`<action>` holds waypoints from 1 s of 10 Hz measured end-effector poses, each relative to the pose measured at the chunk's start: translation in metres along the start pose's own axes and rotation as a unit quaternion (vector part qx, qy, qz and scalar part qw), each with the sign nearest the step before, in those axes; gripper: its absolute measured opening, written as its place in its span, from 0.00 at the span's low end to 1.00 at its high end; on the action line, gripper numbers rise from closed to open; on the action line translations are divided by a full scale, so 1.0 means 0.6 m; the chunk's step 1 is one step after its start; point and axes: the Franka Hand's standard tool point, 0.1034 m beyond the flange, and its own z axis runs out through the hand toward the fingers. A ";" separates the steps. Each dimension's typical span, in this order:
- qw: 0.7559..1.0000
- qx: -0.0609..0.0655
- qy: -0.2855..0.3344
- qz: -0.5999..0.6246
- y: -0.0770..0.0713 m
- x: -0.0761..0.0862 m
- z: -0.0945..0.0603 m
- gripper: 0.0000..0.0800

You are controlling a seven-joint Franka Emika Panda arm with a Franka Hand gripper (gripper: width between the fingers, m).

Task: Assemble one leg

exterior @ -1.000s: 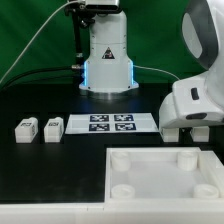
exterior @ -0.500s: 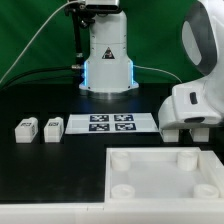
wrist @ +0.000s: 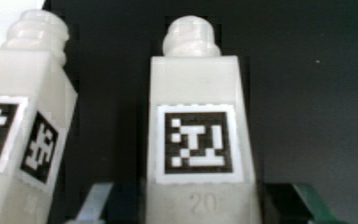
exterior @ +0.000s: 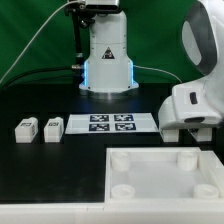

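While the gripper (wrist: pixel 208 208) is closed on it, we see the leg (wrist: pixel 199 120) lying flat between its fingers (wrist: pixel 108 203), the pads against it on both sides; a second leg (wrist: pixel 25 110) lies just beside it on the table (wrist: pixel 114 40).

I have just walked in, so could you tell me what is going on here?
The robot arm reaches down, its fingers on either side of one leg, with a second leg close beside it. They are closed on it. Two more legs wait beside the marker board.
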 end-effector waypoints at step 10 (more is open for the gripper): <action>0.997 0.005 0.068 -0.030 0.014 -0.011 -0.091 0.36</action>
